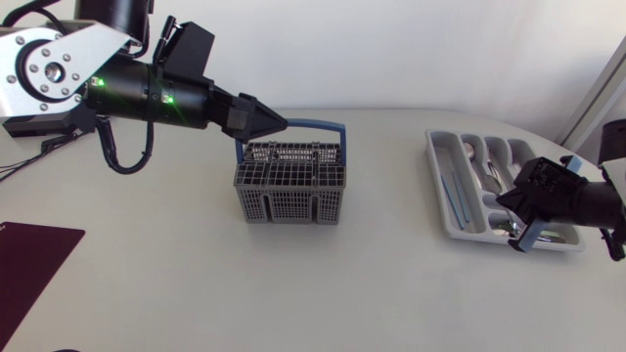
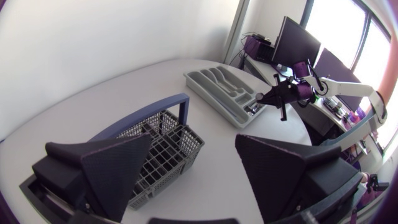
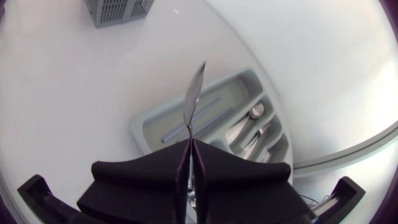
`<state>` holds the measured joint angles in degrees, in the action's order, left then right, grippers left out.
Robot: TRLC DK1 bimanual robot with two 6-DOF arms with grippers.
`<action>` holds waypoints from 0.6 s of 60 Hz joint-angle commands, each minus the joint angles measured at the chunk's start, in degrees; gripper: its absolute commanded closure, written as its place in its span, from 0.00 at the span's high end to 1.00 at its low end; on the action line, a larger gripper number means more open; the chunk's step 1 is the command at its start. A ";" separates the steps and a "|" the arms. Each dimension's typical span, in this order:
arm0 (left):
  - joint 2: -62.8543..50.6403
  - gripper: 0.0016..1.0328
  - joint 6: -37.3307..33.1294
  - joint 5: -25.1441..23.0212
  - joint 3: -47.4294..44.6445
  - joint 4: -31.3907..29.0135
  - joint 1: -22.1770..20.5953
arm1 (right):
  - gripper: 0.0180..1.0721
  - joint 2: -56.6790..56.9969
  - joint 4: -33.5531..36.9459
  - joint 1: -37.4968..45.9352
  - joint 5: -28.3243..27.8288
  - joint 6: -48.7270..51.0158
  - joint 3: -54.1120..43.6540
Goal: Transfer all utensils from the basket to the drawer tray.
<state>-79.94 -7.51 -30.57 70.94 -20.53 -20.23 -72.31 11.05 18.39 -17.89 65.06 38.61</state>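
Observation:
A grey wire basket [image 1: 290, 186] with a blue handle [image 1: 323, 127] stands mid-table; no utensil sticks out of it. My left gripper [image 1: 274, 124] hovers over its back left edge. In the left wrist view this gripper [image 2: 193, 162] is open and empty, with the basket [image 2: 155, 149] under one finger. The grey drawer tray [image 1: 455, 191] lies at the right and holds several utensils [image 1: 494, 166]. My right gripper [image 1: 518, 217] is over the tray's front end. It is shut [image 3: 189, 146] on a spoon [image 3: 194, 93] that juts ahead over the tray [image 3: 149, 124].
A dark maroon mat [image 1: 34, 256] lies at the table's front left corner. Black cables [image 1: 122, 156] hang under my left arm. The table's rounded edge runs close behind and beside the tray.

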 commanded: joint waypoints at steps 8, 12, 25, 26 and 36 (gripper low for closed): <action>-2.32 0.92 -1.81 0.95 -2.65 0.32 1.77 | 0.05 -8.28 -8.32 6.22 3.83 9.12 -2.40; -2.76 0.92 -1.98 1.12 -2.91 0.23 1.95 | 0.06 -10.48 -11.58 7.27 5.50 10.97 -2.58; -2.76 0.92 -3.13 2.53 -4.05 0.23 2.47 | 0.06 -16.90 -18.87 10.35 8.40 14.04 -1.70; -2.85 0.92 -3.21 2.53 -4.14 0.23 2.56 | 0.06 -17.33 -19.13 10.52 8.66 14.04 -1.61; -2.76 0.92 -3.74 2.53 -5.28 0.06 3.88 | 0.06 -21.03 -22.91 12.11 11.03 15.45 -1.34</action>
<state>-81.82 -9.76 -28.16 67.35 -20.49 -17.15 -91.20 -10.35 29.58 -7.90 78.15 37.21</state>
